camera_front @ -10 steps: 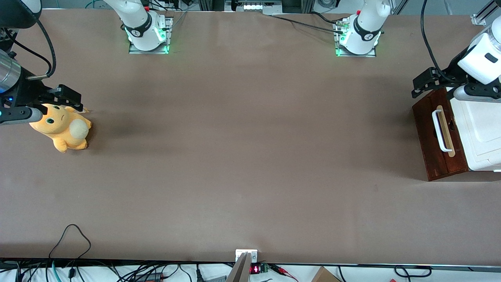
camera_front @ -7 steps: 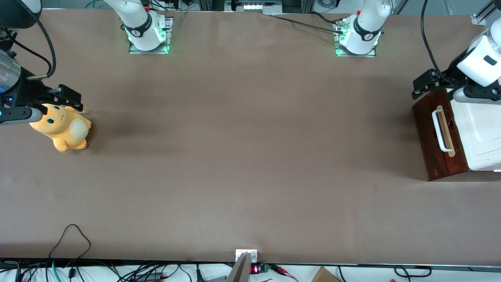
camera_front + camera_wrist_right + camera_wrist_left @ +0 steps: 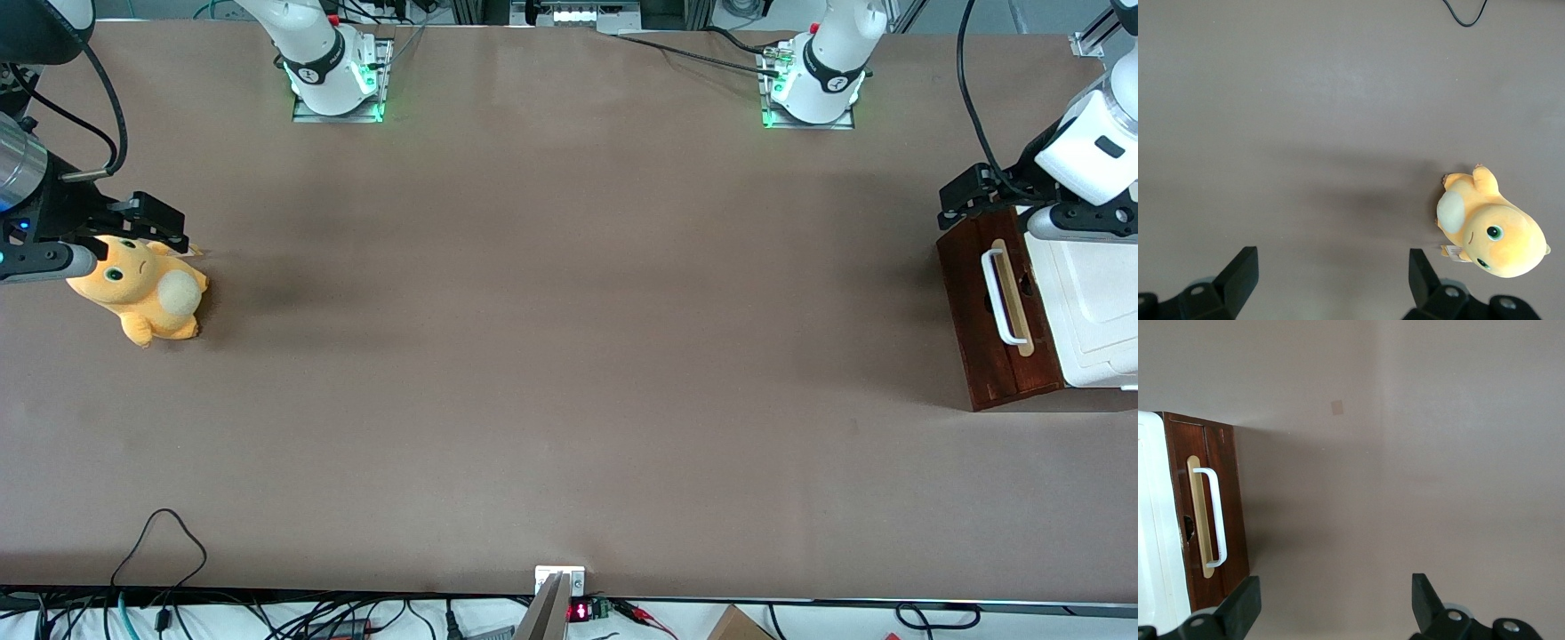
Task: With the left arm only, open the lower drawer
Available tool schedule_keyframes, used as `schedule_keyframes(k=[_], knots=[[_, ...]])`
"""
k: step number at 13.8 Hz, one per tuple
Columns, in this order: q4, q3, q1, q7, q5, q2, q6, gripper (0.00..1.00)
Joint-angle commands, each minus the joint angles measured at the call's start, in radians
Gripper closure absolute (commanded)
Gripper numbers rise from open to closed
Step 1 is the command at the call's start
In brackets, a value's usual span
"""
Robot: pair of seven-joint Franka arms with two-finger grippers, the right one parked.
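While the lower drawer point(image 3: 987, 320) seems closed, the hand point(image 3: 1335, 608) hovers agape.

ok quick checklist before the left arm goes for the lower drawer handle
1. Lower drawer shut, front flush: ok, nothing done yet.
2. White handle in sight and unblocked: ok.
3. Tool open wide enough for the bar: ok, fingers well apart.
4. Tool lined up on the handle: not ok, it hangs above the cabinet's corner farther from the front camera.
5. Tool empty: ok.
6. Table in front of the drawer free for the pull: ok.
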Motion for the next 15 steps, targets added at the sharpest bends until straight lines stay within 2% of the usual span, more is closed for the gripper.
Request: schedule_keyframes(k=[1,4,10,14,15], knots=[[0.039,-0.007,-0.004,-0.02,0.022,0.017,-0.043,0.0],[0.07,-0.012,-0.012,-0.029,0.077,0.043,-0.13,0.0],[0.097,-0.01,-0.018,-0.038,0.189,0.117,-0.14,0.0],[0.094,-0.008,-0.016,-0.064,0.203,0.134,-0.165,0.0],[0.091,-0.01,-0.019,-0.083,0.23,0.153,-0.174,0.0]])
